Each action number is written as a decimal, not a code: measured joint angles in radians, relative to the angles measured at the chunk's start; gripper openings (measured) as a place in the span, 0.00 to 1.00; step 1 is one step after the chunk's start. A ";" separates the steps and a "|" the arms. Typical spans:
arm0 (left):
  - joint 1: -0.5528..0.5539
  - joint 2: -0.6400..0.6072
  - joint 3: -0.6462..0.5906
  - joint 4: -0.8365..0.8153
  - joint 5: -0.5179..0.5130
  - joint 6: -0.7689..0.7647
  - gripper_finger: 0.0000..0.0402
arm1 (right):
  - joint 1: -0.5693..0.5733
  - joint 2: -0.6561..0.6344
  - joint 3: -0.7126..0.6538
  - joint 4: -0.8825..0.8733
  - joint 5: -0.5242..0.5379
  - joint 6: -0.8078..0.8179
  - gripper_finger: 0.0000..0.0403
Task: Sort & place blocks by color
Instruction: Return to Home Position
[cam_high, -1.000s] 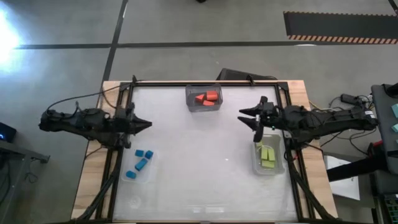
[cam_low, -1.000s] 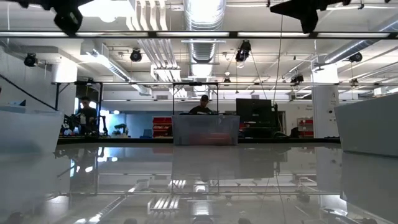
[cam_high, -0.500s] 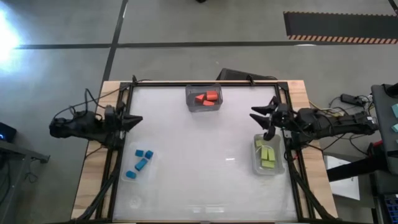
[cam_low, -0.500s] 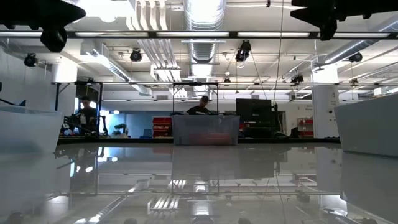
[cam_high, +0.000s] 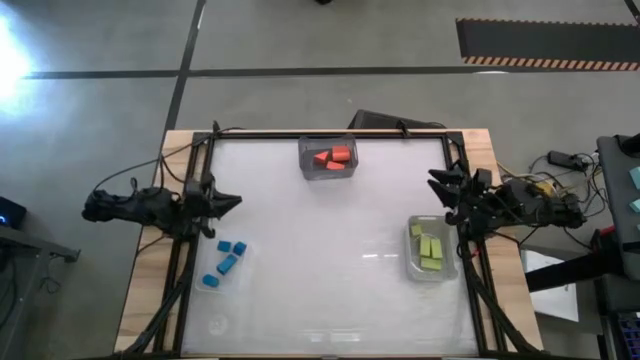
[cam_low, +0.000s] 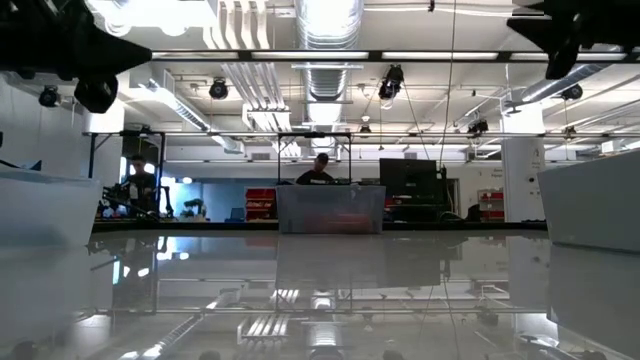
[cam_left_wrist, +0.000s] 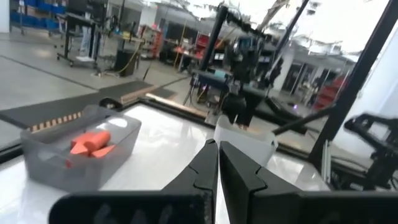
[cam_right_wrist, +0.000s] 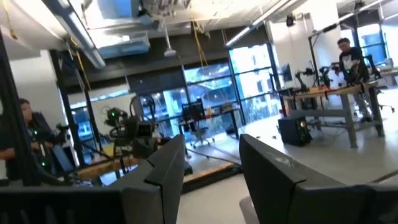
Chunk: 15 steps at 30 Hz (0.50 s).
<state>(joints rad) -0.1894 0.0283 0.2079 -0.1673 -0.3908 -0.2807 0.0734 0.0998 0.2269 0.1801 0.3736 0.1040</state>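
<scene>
Orange-red blocks (cam_high: 331, 156) lie in a clear bin (cam_high: 305, 168) at the table's far middle, and they show in the left wrist view too (cam_left_wrist: 92, 141). Blue blocks (cam_high: 228, 259) lie in a clear bin near the left edge. Yellow-green blocks (cam_high: 430, 249) fill a bin near the right edge. My left gripper (cam_high: 238, 203) (cam_left_wrist: 217, 163) is shut and hovers just far of the blue blocks. My right gripper (cam_high: 440, 196) (cam_right_wrist: 211, 163) is open and empty, above the table's right edge, far of the yellow-green bin.
A dark frame (cam_high: 330, 133) borders the white table top, with wooden margins outside it. The middle of the table lies between the three bins. In the low view people (cam_low: 320, 170) stand in the room behind the far bin (cam_low: 330, 210).
My right gripper has drawn back from over the table toward its right edge, still open. My left gripper has pulled a little toward the left edge and sunk lower, still shut. The blocks and bins have stayed put.
</scene>
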 joint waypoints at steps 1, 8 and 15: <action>0.000 -0.005 -0.017 0.027 0.000 -0.001 0.00 | 0.000 -0.025 -0.019 0.001 0.000 0.000 0.35; 0.000 -0.002 -0.146 0.262 0.001 -0.037 0.00 | -0.002 -0.087 -0.083 0.012 0.019 -0.070 0.35; 0.000 0.014 -0.199 0.235 0.004 -0.080 0.00 | -0.002 -0.099 -0.106 0.018 0.057 -0.153 0.35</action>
<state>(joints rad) -0.1893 0.0427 0.0092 0.0677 -0.3868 -0.3602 0.0711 0.0004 0.1206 0.1985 0.4303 -0.0489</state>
